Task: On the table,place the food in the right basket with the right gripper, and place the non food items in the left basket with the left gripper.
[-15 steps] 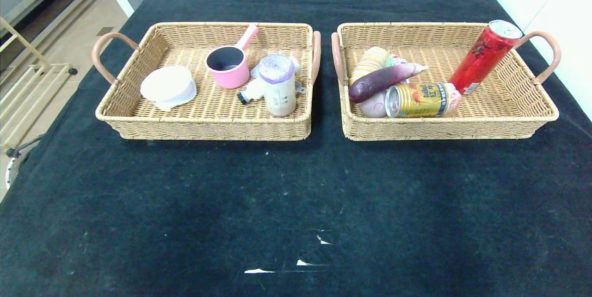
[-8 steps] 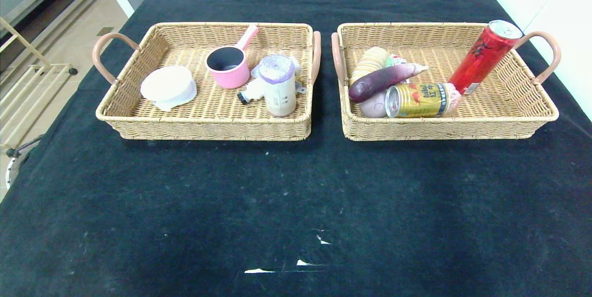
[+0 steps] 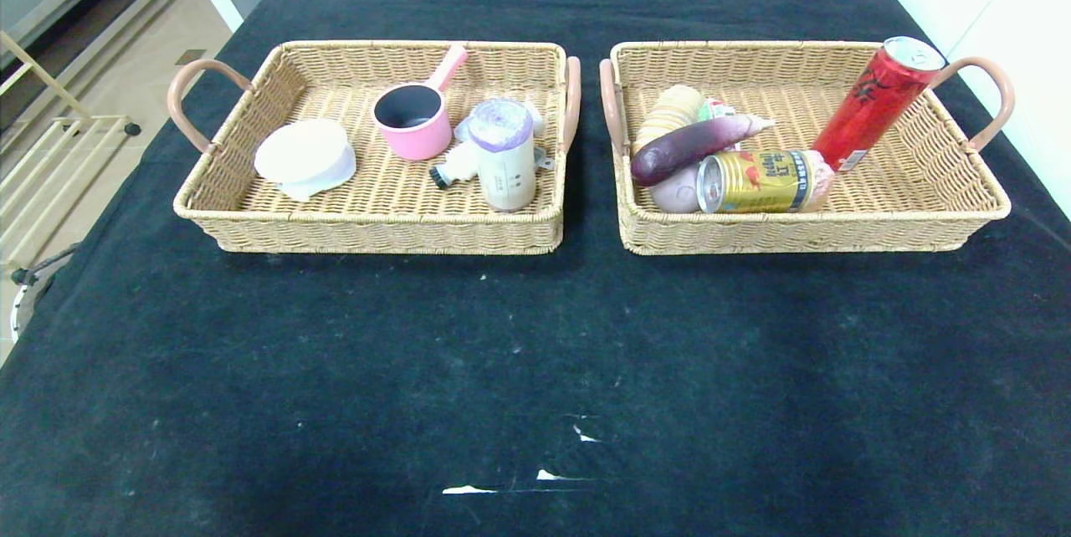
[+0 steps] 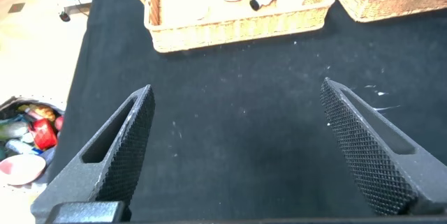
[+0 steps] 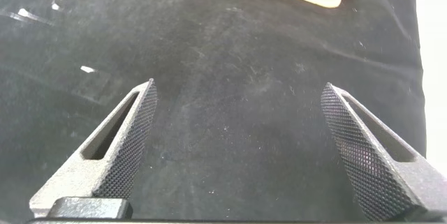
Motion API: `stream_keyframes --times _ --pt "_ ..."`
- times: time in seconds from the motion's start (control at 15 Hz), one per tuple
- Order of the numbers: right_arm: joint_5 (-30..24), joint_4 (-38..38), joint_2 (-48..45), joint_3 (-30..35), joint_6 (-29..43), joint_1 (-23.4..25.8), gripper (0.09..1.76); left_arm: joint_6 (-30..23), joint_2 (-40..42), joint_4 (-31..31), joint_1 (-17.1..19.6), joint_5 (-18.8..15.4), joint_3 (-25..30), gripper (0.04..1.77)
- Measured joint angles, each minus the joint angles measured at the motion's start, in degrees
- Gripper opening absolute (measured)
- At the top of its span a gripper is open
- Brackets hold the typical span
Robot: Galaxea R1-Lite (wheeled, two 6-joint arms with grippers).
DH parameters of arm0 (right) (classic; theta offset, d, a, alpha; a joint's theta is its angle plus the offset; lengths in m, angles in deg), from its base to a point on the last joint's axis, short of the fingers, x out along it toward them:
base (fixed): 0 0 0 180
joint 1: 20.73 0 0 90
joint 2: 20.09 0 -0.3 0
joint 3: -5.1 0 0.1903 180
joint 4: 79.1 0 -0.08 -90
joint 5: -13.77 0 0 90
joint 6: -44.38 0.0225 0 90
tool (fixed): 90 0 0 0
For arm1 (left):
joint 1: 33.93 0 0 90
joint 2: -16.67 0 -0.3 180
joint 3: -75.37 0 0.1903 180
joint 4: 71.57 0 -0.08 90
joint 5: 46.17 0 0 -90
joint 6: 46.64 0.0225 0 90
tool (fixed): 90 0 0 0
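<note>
Sitting in baskets, food [image 3: 721, 161], roll [image 3: 503, 154], seemingly far from both spread pincers [image 4: 237, 147].

Gold can [image 3: 760, 181] label lettering, too small to read

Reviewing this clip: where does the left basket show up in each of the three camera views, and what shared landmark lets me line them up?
Head view: the left basket sits on the left half of the table, holding the pink saucepan and other items.
Left wrist view: its near wall shows beyond the open left gripper.
Right wrist view: not in it; only a tan basket corner, beyond the open right gripper.
Shared landmark: the black cloth's white flecks.
</note>
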Motion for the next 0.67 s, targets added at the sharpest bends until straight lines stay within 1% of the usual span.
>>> stream_keyframes --times 0.13,0.2,0.33,0.47,0.53,0.67 --pt "1.3 0.3 -1.3 0.4 0.6 0.0 1.71 0.0 2.6 2.2 -0.1 0.2 4.9 1.72" --pt "3.4 1.8 -1.7 0.5 0.9 0.1 1.71 0.0 3.8 2.5 -0.1 0.5 6.9 1.72" --pt "4.6 5.9 -2.1 2.0 1.5 0.1 1.71 -0.1 5.2 5.4 -0.2 2.8 10.7 1.72" --pt "4.9 10.3 -2.3 6.0 1.3 0.1 1.71 0.2 5.9 10.1 -0.2 4.2 15.3 1.72" --pt "5.0 14.1 -2.3 8.3 1.2 0.1 1.71 0.2 6.0 11.8 -0.2 5.0 17.4 1.72" --pt "6.6 18.9 -2.3 13.1 0.8 0.1 1.71 -0.1 6.2 13.4 -0.2 7.2 21.0 1.72"
